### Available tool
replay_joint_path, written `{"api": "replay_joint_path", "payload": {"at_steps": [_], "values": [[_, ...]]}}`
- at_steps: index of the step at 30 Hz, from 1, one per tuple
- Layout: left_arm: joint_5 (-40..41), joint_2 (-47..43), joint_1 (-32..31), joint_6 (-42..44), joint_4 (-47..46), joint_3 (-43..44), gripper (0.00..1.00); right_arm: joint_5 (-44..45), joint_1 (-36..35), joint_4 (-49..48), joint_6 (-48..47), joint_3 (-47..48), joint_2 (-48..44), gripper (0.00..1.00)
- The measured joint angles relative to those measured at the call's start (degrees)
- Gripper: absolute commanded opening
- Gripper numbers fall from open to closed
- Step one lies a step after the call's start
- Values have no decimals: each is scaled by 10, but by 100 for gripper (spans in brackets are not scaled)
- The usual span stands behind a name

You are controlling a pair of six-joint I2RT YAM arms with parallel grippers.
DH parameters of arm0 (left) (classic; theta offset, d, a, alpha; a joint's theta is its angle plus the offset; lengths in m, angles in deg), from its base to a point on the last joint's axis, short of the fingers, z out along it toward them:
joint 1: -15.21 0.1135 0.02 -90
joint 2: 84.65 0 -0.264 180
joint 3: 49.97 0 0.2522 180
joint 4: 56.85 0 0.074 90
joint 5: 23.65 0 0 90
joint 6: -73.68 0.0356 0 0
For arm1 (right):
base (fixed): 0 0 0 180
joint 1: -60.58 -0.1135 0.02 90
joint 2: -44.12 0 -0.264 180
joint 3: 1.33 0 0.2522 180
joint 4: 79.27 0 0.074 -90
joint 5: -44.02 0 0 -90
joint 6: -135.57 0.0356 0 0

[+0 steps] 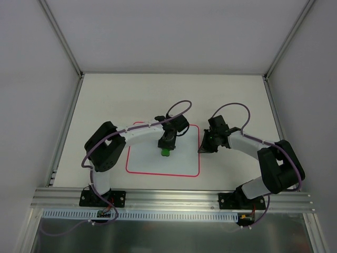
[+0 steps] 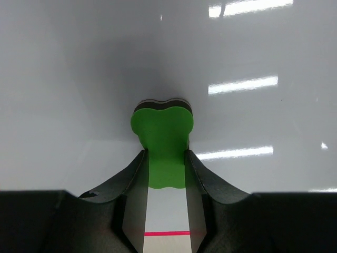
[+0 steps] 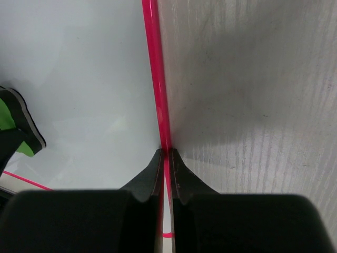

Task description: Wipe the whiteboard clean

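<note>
Left gripper (image 2: 164,154): clamped on a green foam eraser (image 2: 162,124) with a dark felt sole, which sits pad-down on the board.
Right gripper (image 3: 166,154): jaws together, tips at the board's right-hand pink border. I cannot tell whether they press on it.
Whiteboard (image 1: 145,161): thin, white, oblong sheet with a red-pink rim, lying flat on the cream table (image 1: 231,95). I see no scribbles on it.
Handling: it looks light, stiff and glossy, so it would likely slide. Better pinned at an edge than lifted.
Containers: none in sight.
</note>
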Motion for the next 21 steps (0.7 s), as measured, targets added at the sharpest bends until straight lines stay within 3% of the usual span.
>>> {"api": "replay_joint_path", "payload": {"at_steps": [4,10,13,14,17,21], "values": [[-9,-7,-5,-3,-6,-6,0,0,0,0,0,0,0,0],[-13,-64,38,-3,-6,-63,0,15,-4,4,-3,-1,-10,5],[-1,-116,90,5,-2,-90,0,41,-5,23,-11,-5,-28,17],[3,-134,107,8,-2,-96,0,48,-5,33,-15,-6,-36,30],[19,-200,170,25,3,-106,0,69,-4,64,-26,-11,-74,56],[42,-250,260,60,1,-106,0,83,-4,85,-45,-10,-136,73]]}}
